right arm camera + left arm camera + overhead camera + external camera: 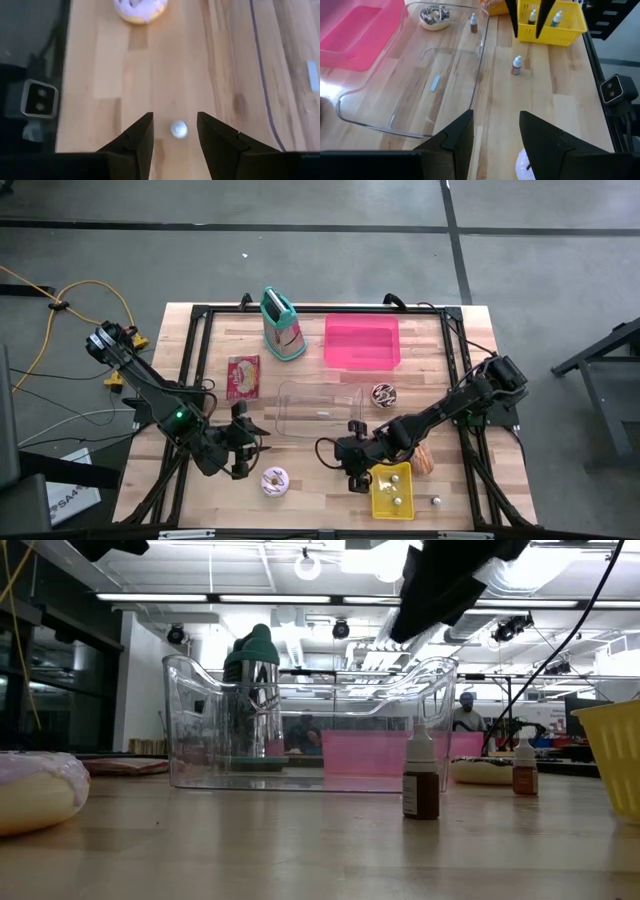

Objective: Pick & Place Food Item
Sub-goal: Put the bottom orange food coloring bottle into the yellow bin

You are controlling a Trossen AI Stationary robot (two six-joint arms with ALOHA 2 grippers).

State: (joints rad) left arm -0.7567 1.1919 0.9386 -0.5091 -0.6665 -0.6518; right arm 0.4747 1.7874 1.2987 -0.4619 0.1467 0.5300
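Observation:
A donut with pale pink-and-white icing (275, 480) lies flat on the wooden table near its front edge, and also shows in the low view (35, 790) and the right wrist view (140, 7). My left gripper (258, 448) hangs open just left of and behind it, with nothing between the fingers (496, 130). My right gripper (330, 455) hangs open to the donut's right. A small white-capped dropper bottle (179, 129) stands on the table below its fingers, apart from them (421, 775).
A clear plastic tub (320, 408) stands mid-table, with a pink bin (362, 342) and a teal-topped bag (283, 325) behind it. There are also a chocolate donut (384, 394), a snack packet (243, 377), a yellow basket of bottles (392, 490) and a pastry (425, 458).

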